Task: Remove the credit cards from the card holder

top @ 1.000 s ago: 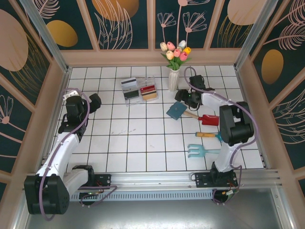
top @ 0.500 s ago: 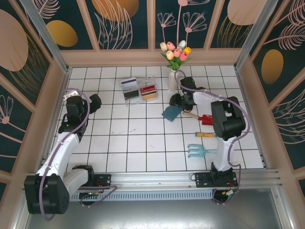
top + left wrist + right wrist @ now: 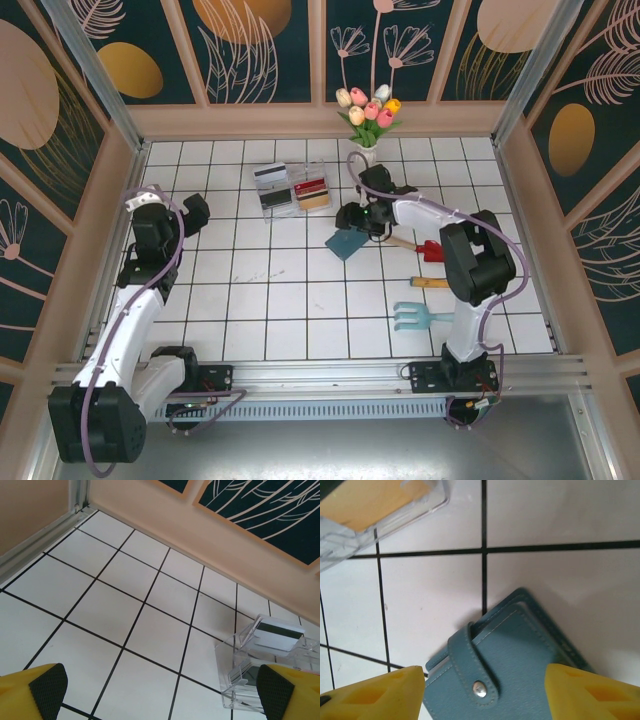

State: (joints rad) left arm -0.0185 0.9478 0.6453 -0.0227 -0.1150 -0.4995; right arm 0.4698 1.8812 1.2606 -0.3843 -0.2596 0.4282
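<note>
The teal-blue card holder (image 3: 346,241) lies folded, its snap strap done up, and flat on the tiles near the table's middle. My right gripper (image 3: 352,217) does not grip it: in the right wrist view the card holder (image 3: 520,670) lies beneath the yellow fingers (image 3: 375,695) and reaches out past the right one. Credit cards lie in the clear tray (image 3: 293,190): a grey card (image 3: 268,172), a red card (image 3: 312,185) and a tan-gold card (image 3: 315,201). The tan-gold card (image 3: 375,500) shows again at top left. My left gripper (image 3: 165,700) hovers open over bare tiles, the grey card (image 3: 277,634) to its right.
A white vase of tulips (image 3: 365,165) stands just behind the right gripper. A red trowel (image 3: 434,250), an orange-handled tool (image 3: 432,283) and a light-blue hand rake (image 3: 424,317) lie to the right. Walls close in on the left and back.
My right gripper has moved left and slightly nearer, sliding the card holder about half a tile leftward. My left arm's wrist has shifted a little to the left.
</note>
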